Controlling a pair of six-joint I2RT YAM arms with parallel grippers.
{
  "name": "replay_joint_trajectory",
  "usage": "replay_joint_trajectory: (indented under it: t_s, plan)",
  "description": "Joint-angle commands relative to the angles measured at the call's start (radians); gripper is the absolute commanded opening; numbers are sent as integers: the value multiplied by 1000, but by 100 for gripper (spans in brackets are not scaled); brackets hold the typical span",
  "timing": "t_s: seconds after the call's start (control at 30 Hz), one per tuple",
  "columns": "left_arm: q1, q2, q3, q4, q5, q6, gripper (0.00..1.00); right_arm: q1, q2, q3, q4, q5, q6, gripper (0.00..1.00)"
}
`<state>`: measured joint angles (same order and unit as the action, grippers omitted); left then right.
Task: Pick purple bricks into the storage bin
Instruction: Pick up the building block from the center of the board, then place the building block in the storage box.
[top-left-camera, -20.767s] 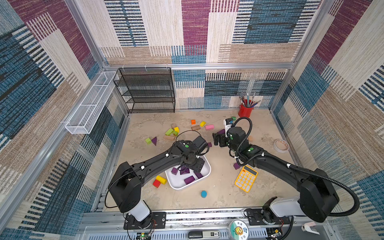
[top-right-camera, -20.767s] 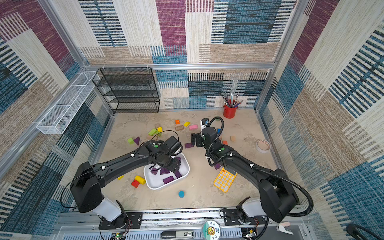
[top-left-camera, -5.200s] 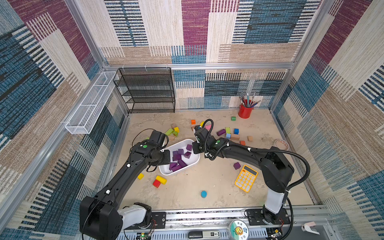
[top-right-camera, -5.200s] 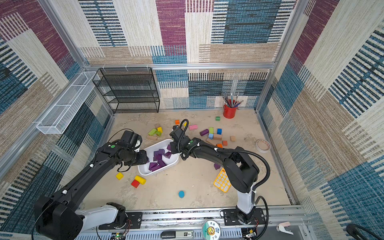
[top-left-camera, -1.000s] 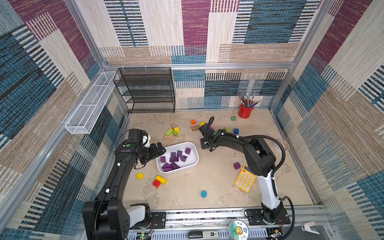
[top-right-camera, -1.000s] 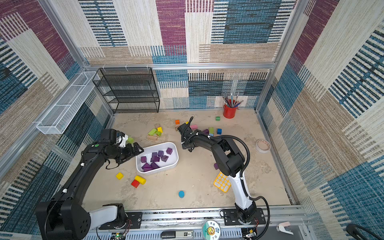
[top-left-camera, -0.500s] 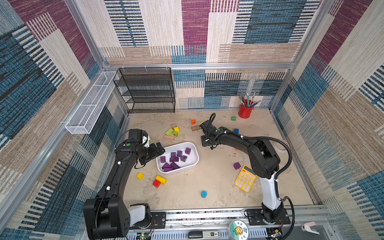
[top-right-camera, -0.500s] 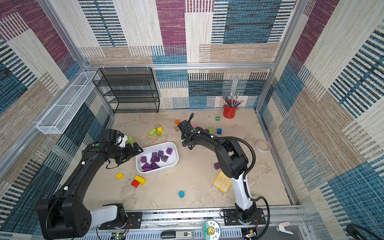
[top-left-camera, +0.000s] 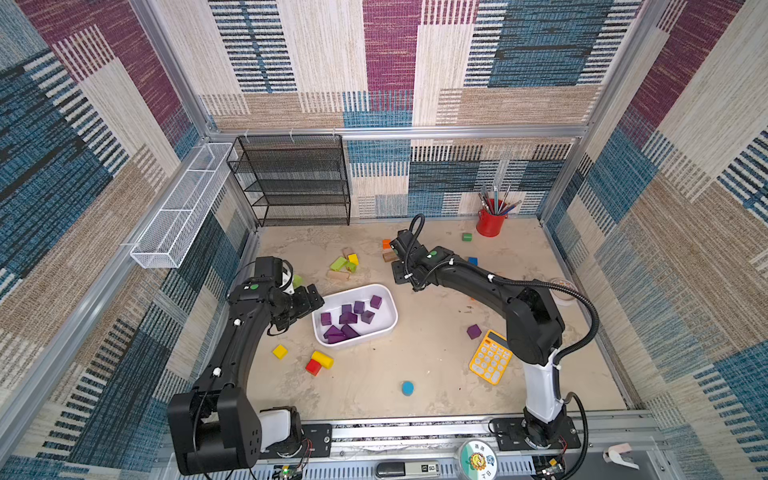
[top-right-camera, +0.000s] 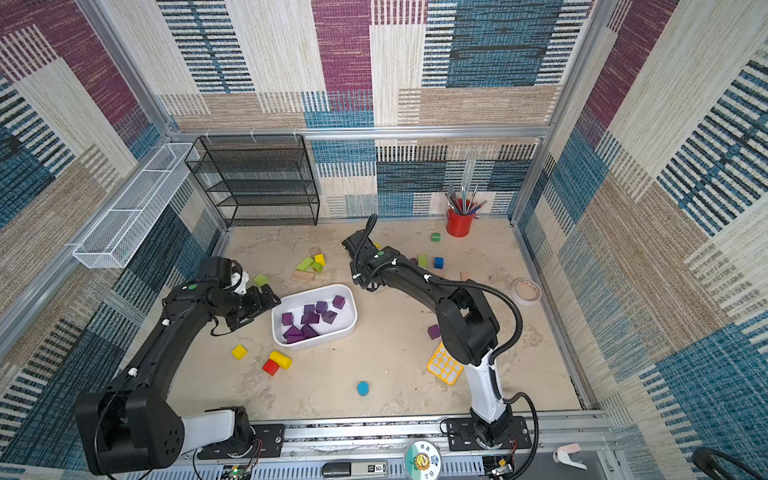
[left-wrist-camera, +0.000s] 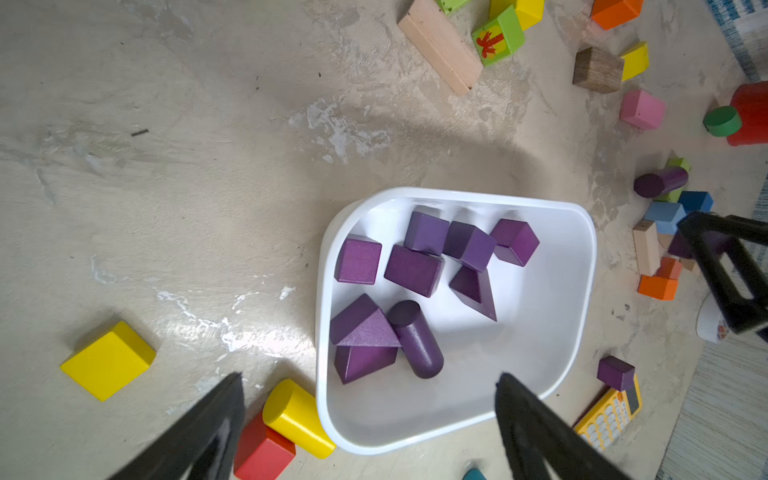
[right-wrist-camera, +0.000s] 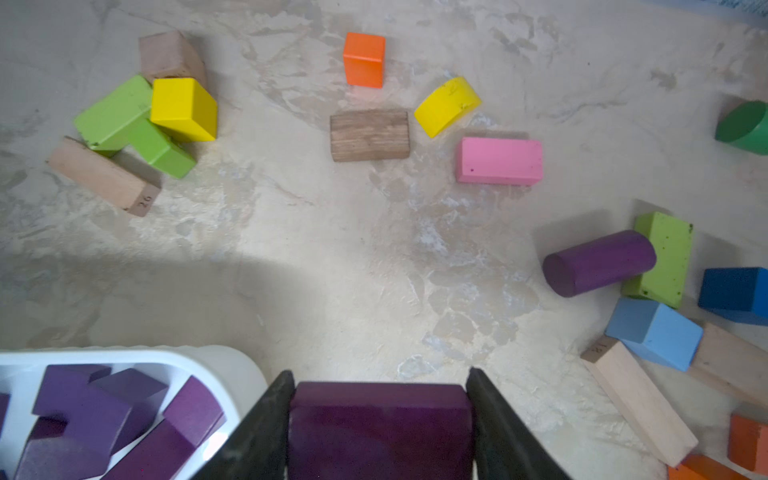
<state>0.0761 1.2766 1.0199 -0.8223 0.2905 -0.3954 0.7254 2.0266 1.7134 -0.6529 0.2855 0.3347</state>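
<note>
Clamping a purple brick, the right pincer is hovering over the table near a corner of the storage bin; the left pincer is hanging spread wide w/ nothing in it by the bin's edge. Several purple bricks are lying inside; a purple cylinder & purple cube are sitting outside
</note>
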Motion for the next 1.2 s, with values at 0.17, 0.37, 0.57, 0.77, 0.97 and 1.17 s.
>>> replay_joint_trajectory:
  t_s: [0.17,0.37,0.57,0.77,0.97,1.17]
  plan:
    - [28,-22,5,-18,-64,-34,95,78,6,65,-3,19,-3,54]
    - [52,-26,9,-36,-110,-48,94,128,15,72,41,-16,8,54]
    - [86,-35,10,-49,-163,-71,94,180,43,90,89,-52,13,54]
    - [111,-36,14,-58,-180,-80,94,227,97,131,116,-80,-6,54]
    - [132,-34,14,-63,-185,-84,94,261,143,166,142,-103,-24,54]
    - [150,-28,14,-63,-177,-88,94,283,189,188,180,-114,-37,54]
